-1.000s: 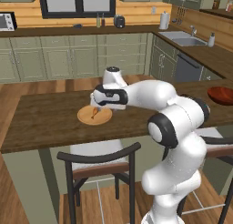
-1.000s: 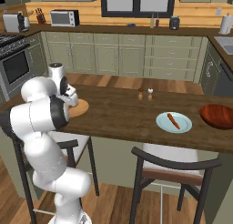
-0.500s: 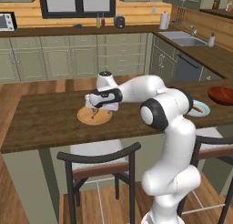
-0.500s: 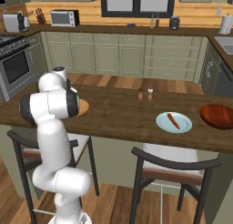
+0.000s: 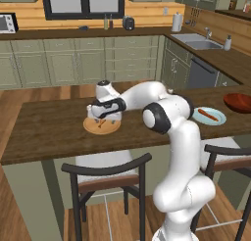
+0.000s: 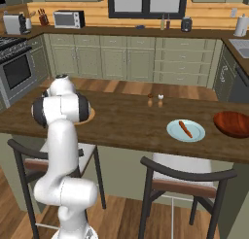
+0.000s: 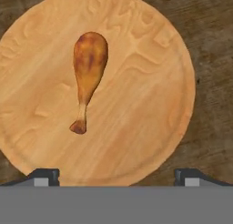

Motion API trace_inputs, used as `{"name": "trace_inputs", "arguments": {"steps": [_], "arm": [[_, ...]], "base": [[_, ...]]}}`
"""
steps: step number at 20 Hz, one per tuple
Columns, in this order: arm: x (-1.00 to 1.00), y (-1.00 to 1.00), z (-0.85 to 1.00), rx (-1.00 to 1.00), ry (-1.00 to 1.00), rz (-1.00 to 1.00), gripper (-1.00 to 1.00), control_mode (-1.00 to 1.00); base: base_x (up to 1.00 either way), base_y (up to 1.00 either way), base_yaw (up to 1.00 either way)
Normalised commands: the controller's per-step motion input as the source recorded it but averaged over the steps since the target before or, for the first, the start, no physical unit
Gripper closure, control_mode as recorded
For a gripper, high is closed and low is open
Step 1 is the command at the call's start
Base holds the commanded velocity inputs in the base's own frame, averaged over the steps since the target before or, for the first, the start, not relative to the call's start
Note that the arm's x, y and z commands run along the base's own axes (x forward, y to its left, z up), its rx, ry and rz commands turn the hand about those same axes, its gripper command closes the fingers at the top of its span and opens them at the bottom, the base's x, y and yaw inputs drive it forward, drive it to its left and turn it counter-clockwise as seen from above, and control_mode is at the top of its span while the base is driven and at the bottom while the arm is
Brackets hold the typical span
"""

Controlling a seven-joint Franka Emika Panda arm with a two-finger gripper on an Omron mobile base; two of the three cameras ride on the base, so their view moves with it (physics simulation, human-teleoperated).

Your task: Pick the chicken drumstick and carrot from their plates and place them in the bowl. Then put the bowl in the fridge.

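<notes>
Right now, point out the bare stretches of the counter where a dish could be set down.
Bare wood runs between the wooden plate and the blue plate, broken only by two small shakers near the far edge. The counter's left end is open too. It is crowded at the right, where the blue plate and bowl sit close.

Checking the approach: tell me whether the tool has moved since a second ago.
Yes. The tool has shifted left, from the wooden plate's right edge to above its centre.
</notes>
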Motion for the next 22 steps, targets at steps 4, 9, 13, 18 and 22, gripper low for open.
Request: {"name": "trace_inputs", "arguments": {"steps": [4, 9, 13, 18, 22], "arm": [[0.29, 0.02, -0.37, -0.02, 0.0, 0.0, -1.0, -1.0], [0.42, 0.2, -0.21, -0.01, 0.0, 0.0, -1.0, -1.0], [0.4, 0.05, -0.31, 0.0, 0.0, 0.0, -1.0, -1.0], [0.34, 0.02, -0.32, 0.0, 0.0, 0.0, -1.0, -1.0], [0.34, 0.11, -0.36, 0.0, 0.02, 0.0, 1.0, -1.0]], "base": [[0.0, 0.0, 0.0], [0.0, 0.0, 0.0], [0.0, 0.0, 0.0], [0.0, 0.0, 0.0], [0.0, 0.0, 0.0]]}}
